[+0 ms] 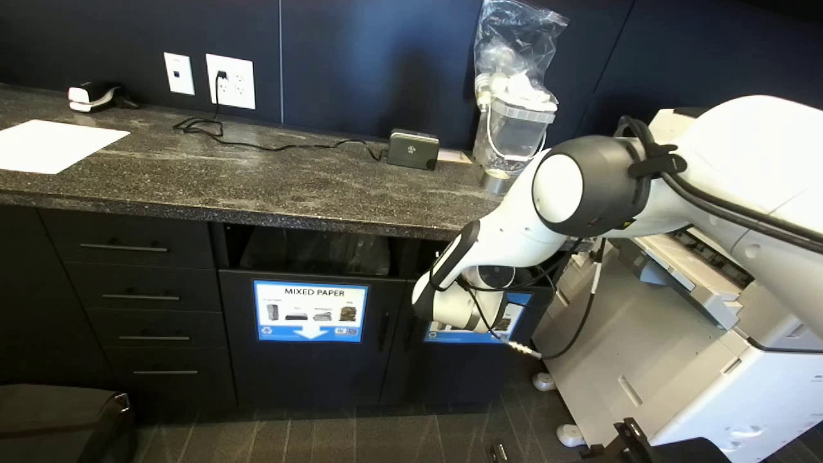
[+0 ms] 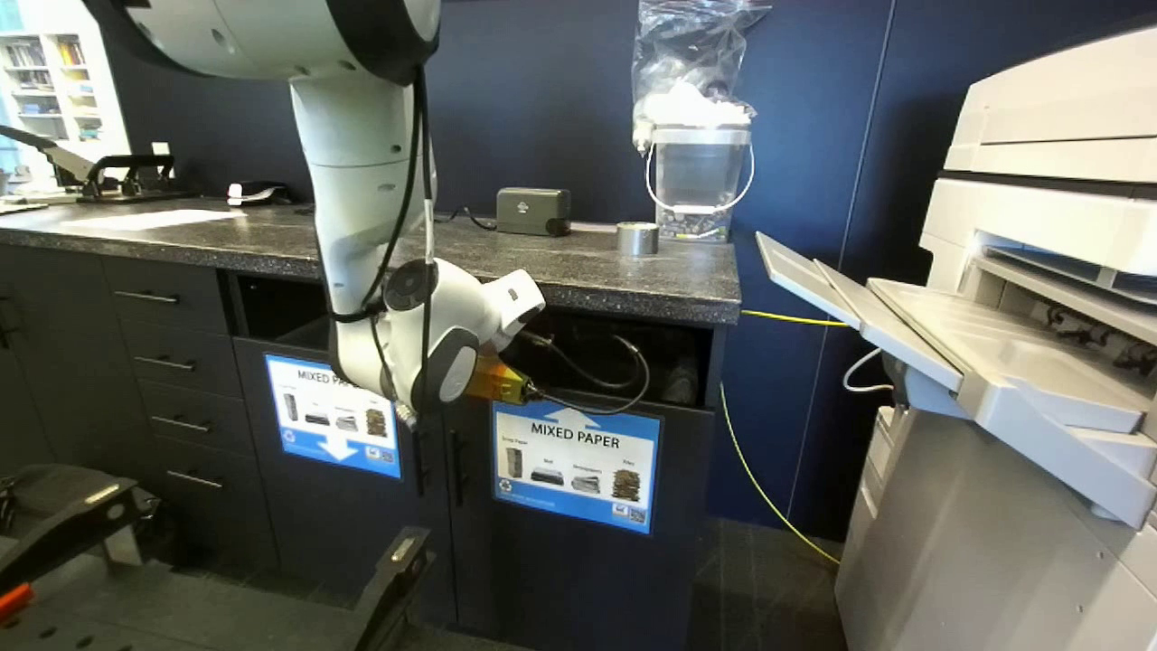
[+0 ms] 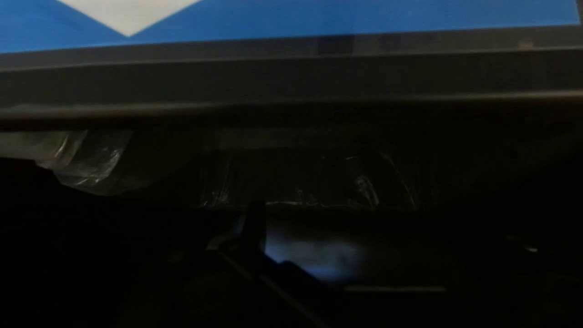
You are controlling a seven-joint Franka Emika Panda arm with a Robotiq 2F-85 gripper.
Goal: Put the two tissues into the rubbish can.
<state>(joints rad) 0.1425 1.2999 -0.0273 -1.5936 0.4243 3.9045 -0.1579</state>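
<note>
The rubbish can is the right-hand bin slot in the black cabinet. Its blue-and-white sign reads "MIXED PAPER" in an exterior view. In the wrist view its front rim crosses the upper part, with clear crinkled liner below it. My gripper is at the opening of this slot, in deep shadow. One finger shows as a dark outline left of centre; the other is lost in the dark. No second finger stands close to it and I see nothing held. Neither tissue shows in any view. In both exterior views the fingers are hidden.
The speckled counter overhangs the slot just above my wrist. A twin "MIXED PAPER" slot is to the left. A bagged clear bucket and a tape roll stand on the counter. A printer stands right.
</note>
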